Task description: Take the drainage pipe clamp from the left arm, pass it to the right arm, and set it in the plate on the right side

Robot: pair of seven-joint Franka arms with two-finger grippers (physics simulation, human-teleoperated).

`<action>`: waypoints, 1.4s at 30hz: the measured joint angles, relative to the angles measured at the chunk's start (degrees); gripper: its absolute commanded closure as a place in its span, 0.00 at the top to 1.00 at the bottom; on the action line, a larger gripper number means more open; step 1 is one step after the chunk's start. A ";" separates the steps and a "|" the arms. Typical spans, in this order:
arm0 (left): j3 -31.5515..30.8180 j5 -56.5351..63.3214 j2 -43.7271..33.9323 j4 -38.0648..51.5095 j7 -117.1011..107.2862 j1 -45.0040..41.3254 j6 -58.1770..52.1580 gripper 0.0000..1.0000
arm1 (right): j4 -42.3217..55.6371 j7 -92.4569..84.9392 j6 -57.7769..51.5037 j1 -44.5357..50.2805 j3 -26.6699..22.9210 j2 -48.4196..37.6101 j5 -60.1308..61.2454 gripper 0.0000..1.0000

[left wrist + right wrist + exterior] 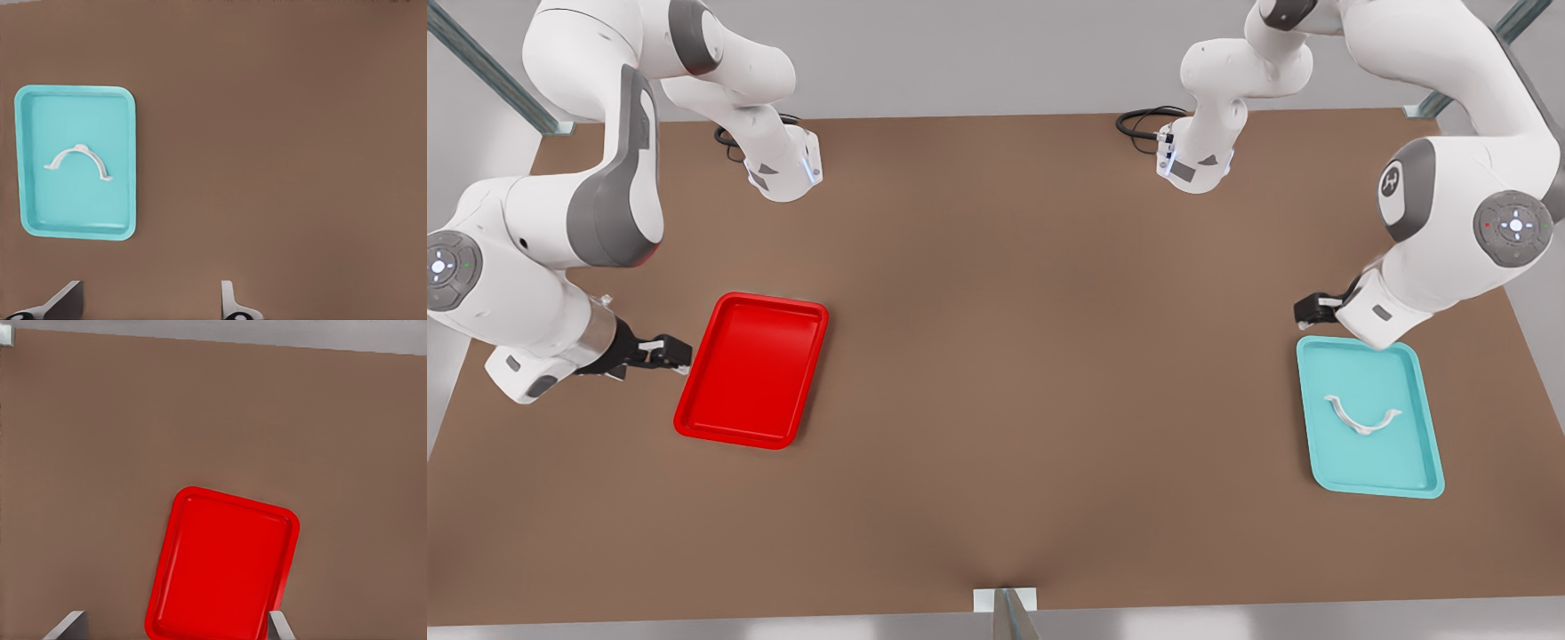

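We see a brown table (996,356) under two white arms, with grey wall behind it. Taking the teal tray (1423,462) as our landmark, it lies at the front view's right, and the clamp (1360,416) rests inside it near its middle, arched, its tabs on the tray floor, touched by neither arm. In the left wrist view we find the same clamp (79,160) in the tray (40,207). The left gripper (1309,309) hangs just beyond the teal tray's far corner, and we see its fingers (229,301) spread wide with nothing between them. Well apart from the teal tray, across the table at the front view's left, lies the red plate (720,418), bare inside. The right gripper (680,356) sits just beside the plate's outer edge, away from the teal tray; its fingers (279,625) stand parted, gripping nothing.
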 measured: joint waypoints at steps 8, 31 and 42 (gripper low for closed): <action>3.53 0.69 11.98 -1.20 -12.81 9.39 10.23 1.00 | 0.00 -0.50 0.65 0.19 0.12 0.02 0.21 1.00; 10.89 -3.78 29.04 -11.97 -83.04 18.95 45.14 1.00 | 0.00 -1.14 1.02 0.21 0.12 0.03 0.32 1.00; 10.83 -7.70 32.93 -11.23 -90.81 19.41 50.14 0.86 | 0.00 -1.28 1.03 0.05 0.14 0.03 0.33 1.00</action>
